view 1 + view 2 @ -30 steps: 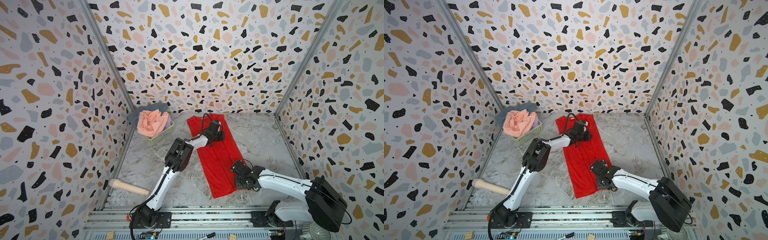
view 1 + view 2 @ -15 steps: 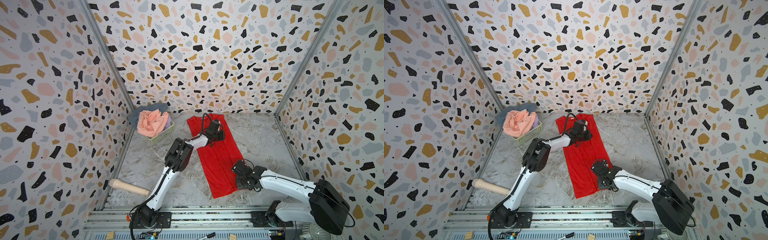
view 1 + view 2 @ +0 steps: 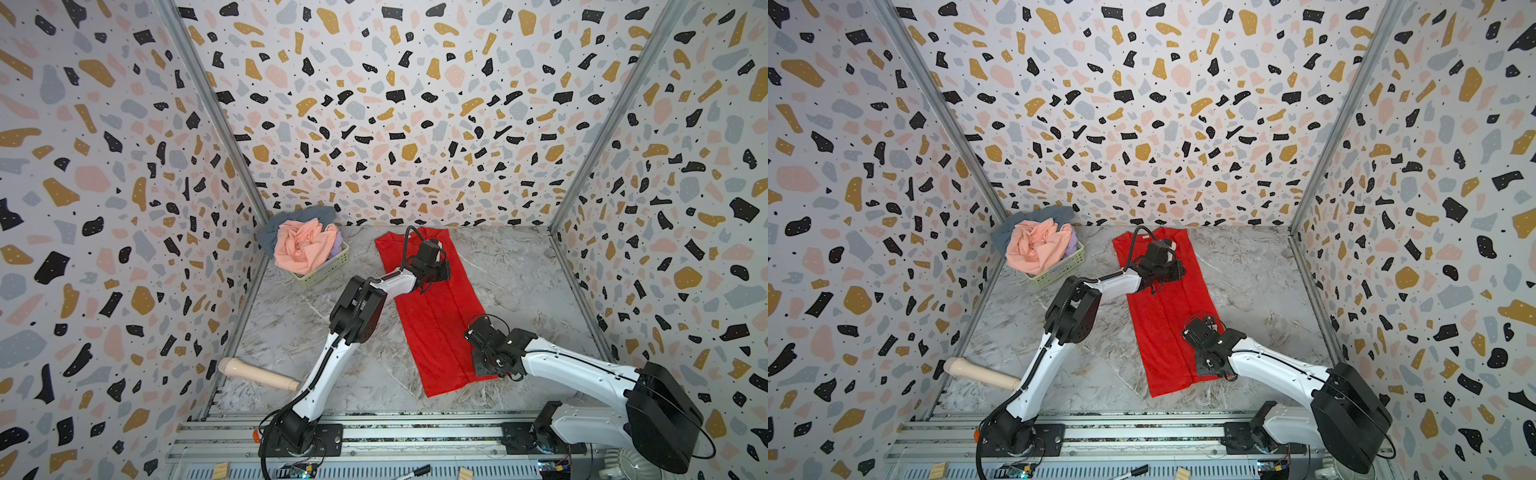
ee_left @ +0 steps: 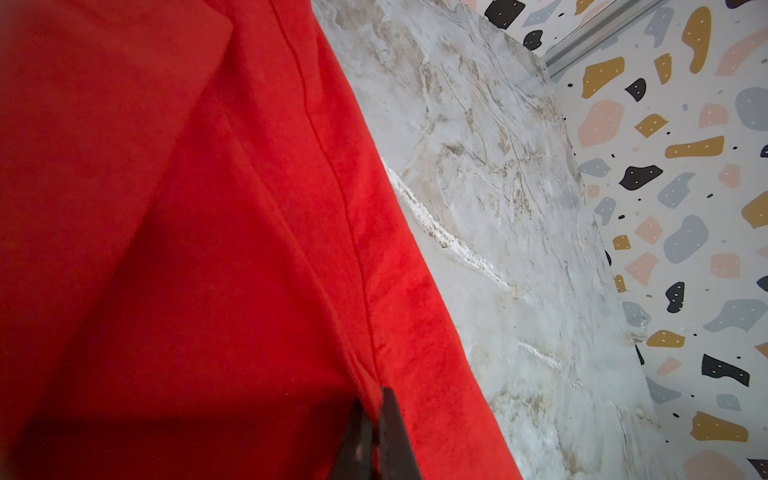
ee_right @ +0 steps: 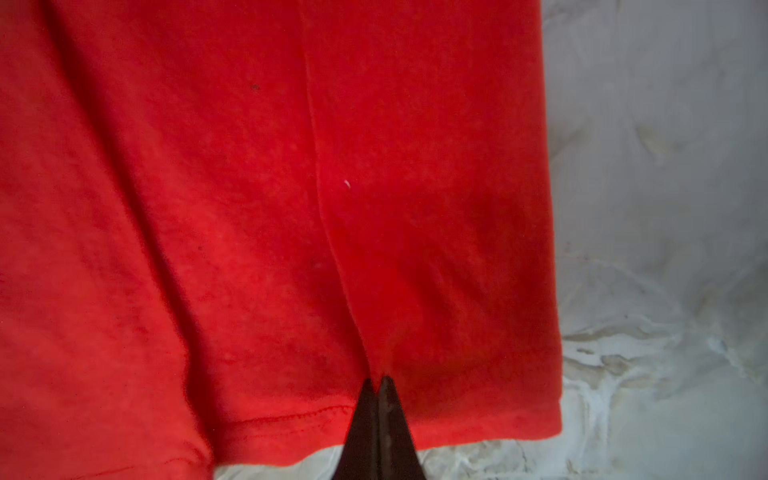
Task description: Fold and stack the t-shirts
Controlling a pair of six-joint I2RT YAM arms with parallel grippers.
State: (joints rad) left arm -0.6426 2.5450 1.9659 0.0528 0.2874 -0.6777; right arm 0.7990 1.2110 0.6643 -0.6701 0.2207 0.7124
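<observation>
A bright red t-shirt [image 3: 440, 324] [image 3: 1163, 324] lies as a long narrow strip on the marble table, collar toward the back wall. My left gripper [image 4: 374, 399] [image 3: 440, 268] is shut on a pinch of red cloth along a seam near the collar end. My right gripper [image 5: 377, 380] [image 3: 484, 357] is shut on the same shirt [image 5: 249, 208] just above its hem, where a fold line runs into the fingertips. A peach-pink t-shirt [image 3: 303, 245] is heaped in the basket over a slate grey-blue one [image 3: 291, 220] and a pale lilac one [image 3: 338, 241].
The yellow-green lattice basket [image 3: 328, 270] stands in the back left corner. A pale wooden handle [image 3: 257, 374] lies at the front left edge. Patterned walls close three sides. A metal rail [image 3: 415, 432] with both arm bases runs along the front.
My right gripper has shut on the cloth near the hem and shifted slightly. The left gripper has kept its hold near the collar.
</observation>
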